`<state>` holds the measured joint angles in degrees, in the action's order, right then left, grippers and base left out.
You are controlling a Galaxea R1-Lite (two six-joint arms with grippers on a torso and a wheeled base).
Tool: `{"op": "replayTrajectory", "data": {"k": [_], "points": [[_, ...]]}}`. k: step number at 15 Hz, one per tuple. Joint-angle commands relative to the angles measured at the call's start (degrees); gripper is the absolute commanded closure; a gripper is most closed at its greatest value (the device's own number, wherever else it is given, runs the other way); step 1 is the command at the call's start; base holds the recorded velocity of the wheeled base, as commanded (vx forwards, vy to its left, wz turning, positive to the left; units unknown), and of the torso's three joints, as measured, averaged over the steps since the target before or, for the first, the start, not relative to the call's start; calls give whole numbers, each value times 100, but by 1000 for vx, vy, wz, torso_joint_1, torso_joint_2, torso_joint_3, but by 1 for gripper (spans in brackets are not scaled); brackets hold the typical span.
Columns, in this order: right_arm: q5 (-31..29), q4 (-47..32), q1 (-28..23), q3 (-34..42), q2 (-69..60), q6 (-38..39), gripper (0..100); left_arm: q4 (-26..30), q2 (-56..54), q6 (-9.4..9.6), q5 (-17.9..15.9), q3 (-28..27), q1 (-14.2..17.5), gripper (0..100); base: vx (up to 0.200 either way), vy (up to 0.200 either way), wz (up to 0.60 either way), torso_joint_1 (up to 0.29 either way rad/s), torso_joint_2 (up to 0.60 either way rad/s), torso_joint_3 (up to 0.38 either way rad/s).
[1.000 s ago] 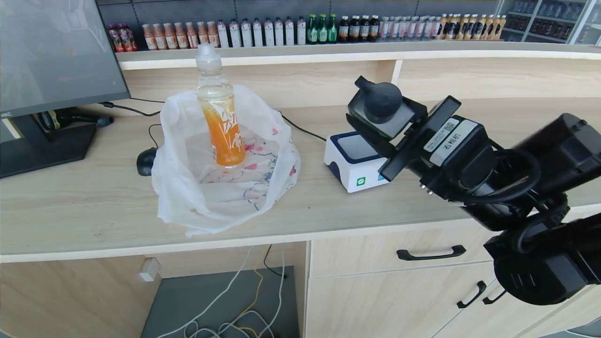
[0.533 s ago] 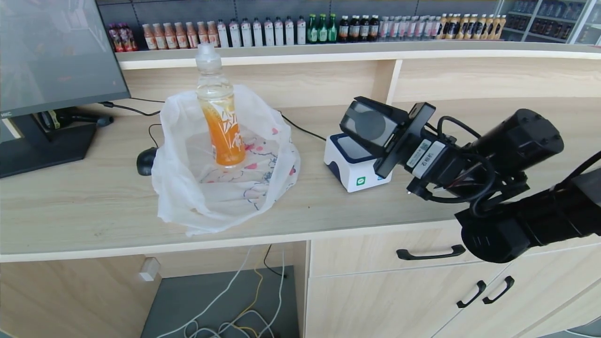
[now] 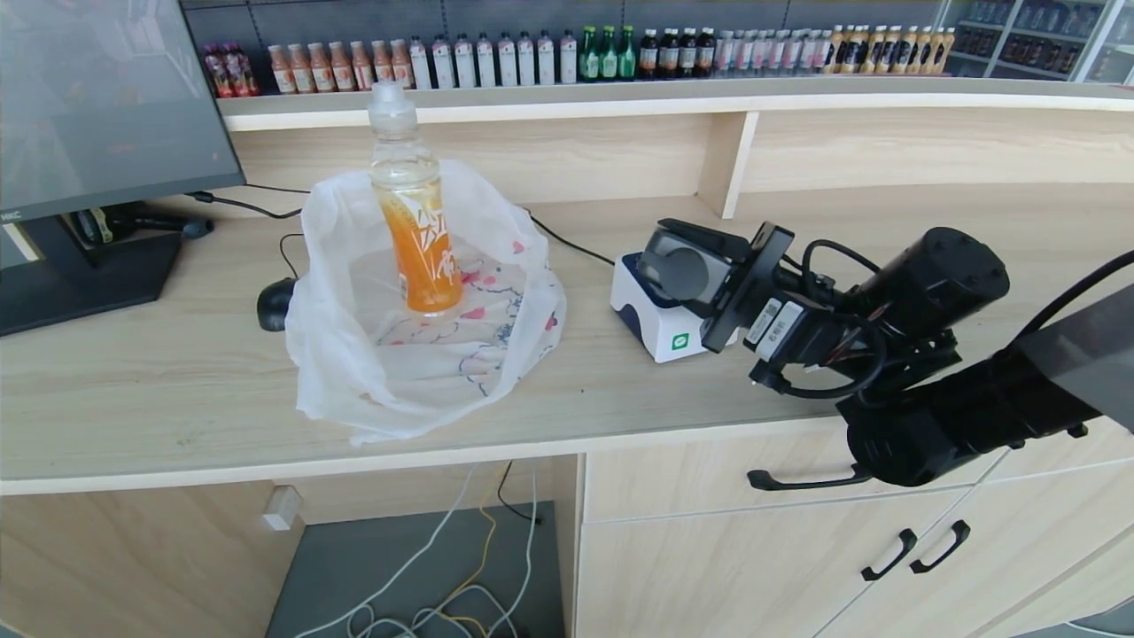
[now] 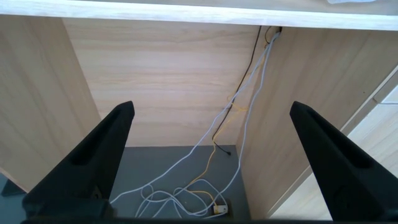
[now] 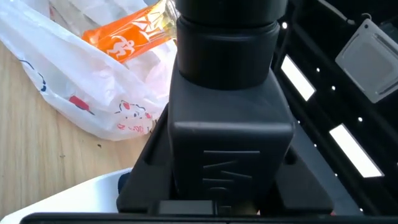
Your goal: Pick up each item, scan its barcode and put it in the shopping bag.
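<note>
Gripping dark item [image 3: 671, 266] in right tool [image 3: 700, 268] | over scanner [image 3: 660, 335] | bag [image 3: 354, 377] beside

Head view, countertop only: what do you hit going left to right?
Monitor → mouse → shopping bag → scanner. Left out: the orange drink bottle standing in the bag, and the right gripper with its dark item over the scanner.

Juice bottle [image 3: 416, 221] in bag [image 3: 337, 354] — scanner [image 3: 656, 332] right of it.
</note>
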<state>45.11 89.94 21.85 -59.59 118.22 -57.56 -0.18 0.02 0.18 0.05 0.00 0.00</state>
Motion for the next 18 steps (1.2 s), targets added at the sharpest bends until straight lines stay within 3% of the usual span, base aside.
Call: {"op": "replayTrajectory", "data": {"k": [1, 18], "points": [[42, 6, 4, 9, 113, -44, 100, 1, -2, -1, 4, 0, 0, 0, 0, 0, 0, 0, 0, 0], [25, 6, -75, -9, 122, -159, 100, 1, -2, -1, 4, 0, 0, 0, 0, 0, 0, 0, 0, 0]]}}
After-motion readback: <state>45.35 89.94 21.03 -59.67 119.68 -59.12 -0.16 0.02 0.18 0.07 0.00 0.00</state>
